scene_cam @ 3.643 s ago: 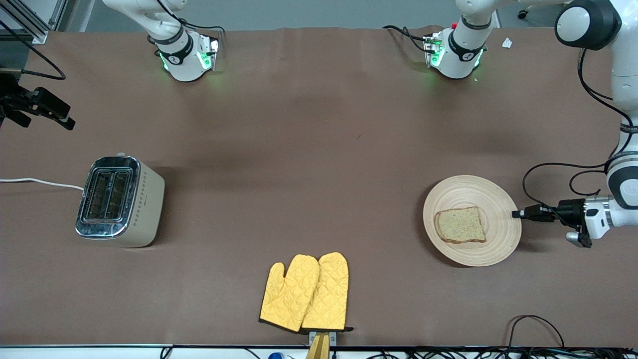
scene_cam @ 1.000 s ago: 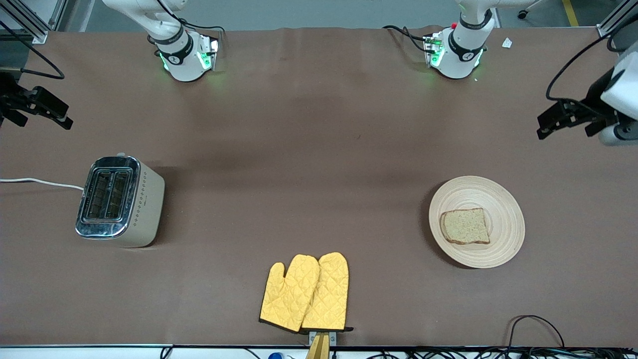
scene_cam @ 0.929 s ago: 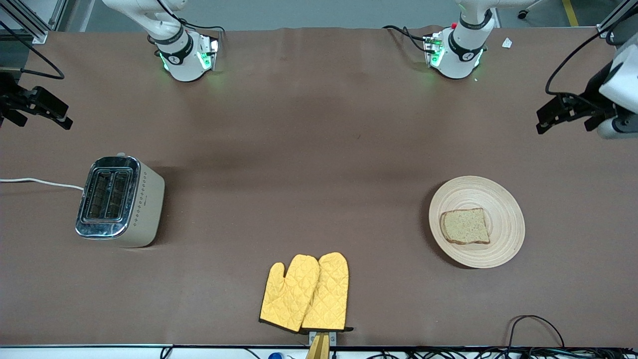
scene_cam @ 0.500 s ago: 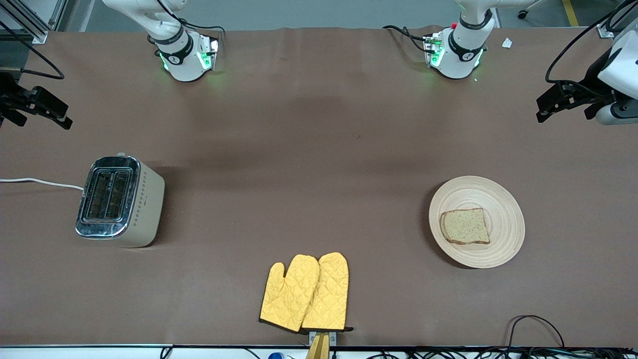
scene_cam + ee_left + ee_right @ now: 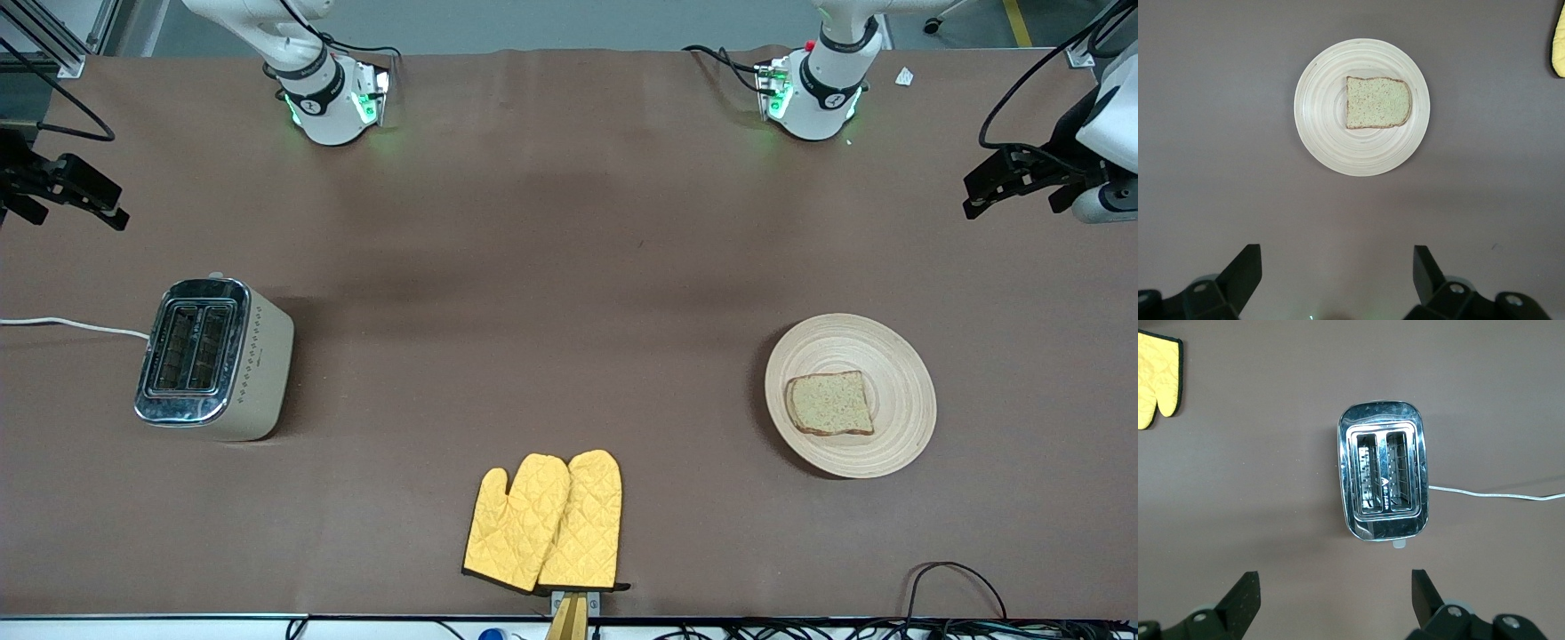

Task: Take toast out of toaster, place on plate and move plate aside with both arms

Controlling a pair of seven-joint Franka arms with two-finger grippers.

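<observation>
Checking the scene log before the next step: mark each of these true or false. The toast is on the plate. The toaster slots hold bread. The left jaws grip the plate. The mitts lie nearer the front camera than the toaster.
1. The toast is on the plate: true.
2. The toaster slots hold bread: false, both are empty.
3. The left gripper grips the plate: false, its jaws are open, up above the table.
4. The mitts lie nearer the front camera than the toaster: true.
</observation>
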